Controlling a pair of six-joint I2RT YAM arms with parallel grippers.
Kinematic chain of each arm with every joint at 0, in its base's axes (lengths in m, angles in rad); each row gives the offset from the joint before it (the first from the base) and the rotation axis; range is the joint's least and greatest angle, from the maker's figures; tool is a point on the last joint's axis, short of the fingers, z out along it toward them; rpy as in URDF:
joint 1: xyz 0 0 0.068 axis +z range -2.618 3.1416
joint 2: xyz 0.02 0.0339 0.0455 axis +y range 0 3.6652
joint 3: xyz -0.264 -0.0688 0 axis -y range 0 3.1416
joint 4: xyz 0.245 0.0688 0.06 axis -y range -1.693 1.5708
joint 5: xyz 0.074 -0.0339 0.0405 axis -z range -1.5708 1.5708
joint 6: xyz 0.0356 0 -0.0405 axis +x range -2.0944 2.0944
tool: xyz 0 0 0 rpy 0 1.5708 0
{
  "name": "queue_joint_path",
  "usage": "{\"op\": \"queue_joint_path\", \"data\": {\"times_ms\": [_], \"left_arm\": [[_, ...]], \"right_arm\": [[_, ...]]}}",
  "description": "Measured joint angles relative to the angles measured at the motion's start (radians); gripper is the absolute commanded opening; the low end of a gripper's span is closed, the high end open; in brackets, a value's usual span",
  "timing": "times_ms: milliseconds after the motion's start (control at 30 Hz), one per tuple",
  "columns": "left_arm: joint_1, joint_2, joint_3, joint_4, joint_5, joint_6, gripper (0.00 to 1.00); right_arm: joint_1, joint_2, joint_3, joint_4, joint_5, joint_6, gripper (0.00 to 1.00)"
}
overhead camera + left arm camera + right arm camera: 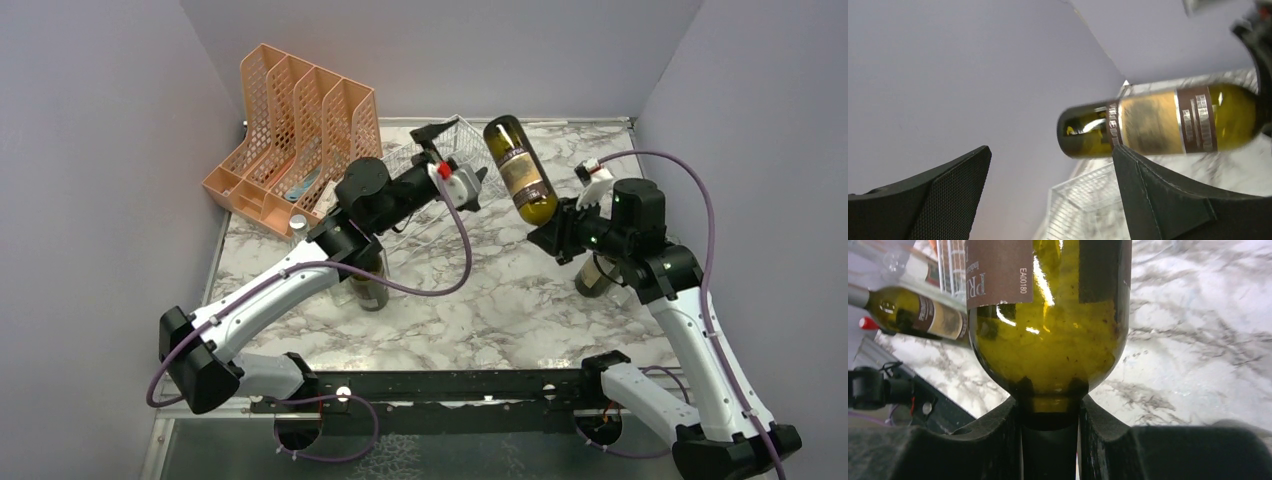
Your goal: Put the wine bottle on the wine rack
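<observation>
Overhead: right gripper (553, 235) clamped on neck of wine bottle (520, 170), held aloft, base tilted toward far wall, just right of wine rack (455, 128). Rack half hidden behind left gripper (455, 152), jaws spread, empty. Orange file organizer (295, 130) far left. Second bottle (370, 288) mostly hidden under left arm.

Left wrist: fingers (933, 200) wide apart, bottle above them untouched, label blurred.

Right wrist: fingers (998, 440) pinch neck; label cut off at top edge.
</observation>
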State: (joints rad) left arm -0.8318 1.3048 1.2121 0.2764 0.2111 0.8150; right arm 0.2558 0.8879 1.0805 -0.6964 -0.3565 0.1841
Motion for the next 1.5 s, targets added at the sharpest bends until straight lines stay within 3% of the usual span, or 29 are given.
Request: {"op": "queue_joint_path", "data": {"times_ms": [233,467,867,1200,1500], "left_arm": [[-0.001,-0.075,0.059,-0.138,-0.248,-0.563,0.99],[-0.001,-0.091,0.074,-0.347,-0.336,-0.848,0.99],[0.0,-0.08,0.138,-0.487,-0.378,-0.906,0.99],[0.004,-0.08,0.135,-0.513,-0.461,-0.882,0.99],[0.006,-0.084,0.113,-0.534,-0.504,-0.846,0.99]], "right_arm": [[0.0,-0.011,-0.127,-0.001,-0.105,0.015,0.01],[0.0,-0.073,-0.261,-0.003,-0.153,0.04,0.01],[0.021,-0.019,-0.307,-0.019,-0.138,0.061,0.01],[0.156,0.12,-0.305,-0.027,0.028,0.093,0.01],[0.263,0.196,-0.314,0.034,0.062,0.149,0.01]]}}
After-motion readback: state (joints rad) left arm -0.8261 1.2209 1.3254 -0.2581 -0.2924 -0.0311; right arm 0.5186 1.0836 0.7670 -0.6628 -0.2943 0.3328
